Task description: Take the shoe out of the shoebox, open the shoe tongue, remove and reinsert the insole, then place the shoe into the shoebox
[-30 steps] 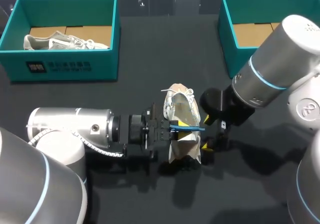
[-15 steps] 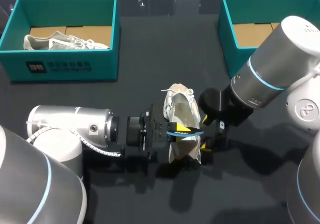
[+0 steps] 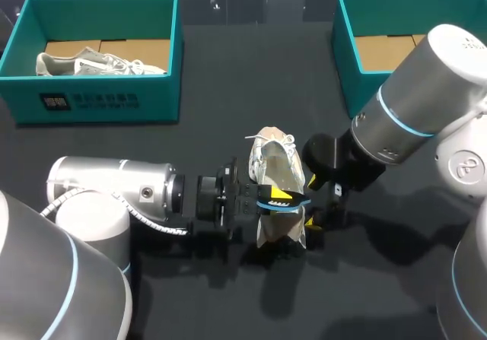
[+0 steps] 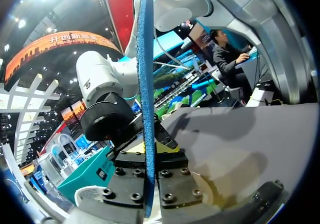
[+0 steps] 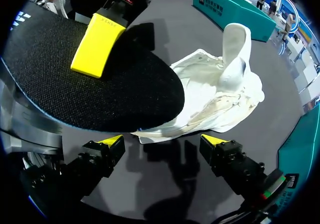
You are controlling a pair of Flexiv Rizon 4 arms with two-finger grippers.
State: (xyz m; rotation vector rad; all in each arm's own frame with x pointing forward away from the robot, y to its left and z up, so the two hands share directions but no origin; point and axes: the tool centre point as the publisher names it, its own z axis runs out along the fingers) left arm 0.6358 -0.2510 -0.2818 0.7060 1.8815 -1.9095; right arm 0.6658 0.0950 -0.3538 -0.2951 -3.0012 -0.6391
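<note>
Dark tabletop (image 3: 228, 74) all round, with a teal shoebox at each far corner. The left shoebox (image 3: 99, 96) has a grey shoe (image 3: 99, 62) lying in it, and the right shoebox (image 3: 344, 58) shows its brown cardboard floor.

Out in the middle of the table, well apart from both boxes, lies the white shoe (image 3: 275, 161), laces toward the far side.

From where I stand the left gripper (image 3: 278, 195) comes in low from the left and has its fingers clamped on the insole (image 3: 288, 201). The insole is black on its face with a blue edge, and it is held just over the rear half of the shoe. The left wrist view has the insole (image 4: 146, 108) edge-on, a thin blue strip running straight up out of the pinch of the left gripper (image 4: 146, 151). In the right wrist view one yellow finger (image 5: 97, 46) of that gripper lies flat on the insole's (image 5: 100, 93) black face.

The right gripper (image 3: 312, 203) sits low at the shoe's right side, near the heel end. Its two yellow tips stand wide apart and grip nothing. In its own wrist view the right gripper (image 5: 162, 141) has the crumpled white shoe (image 5: 220, 93) just ahead of its open fingers. The insole overhangs the shoe on one side and a white flap stands upright at the far end.
</note>
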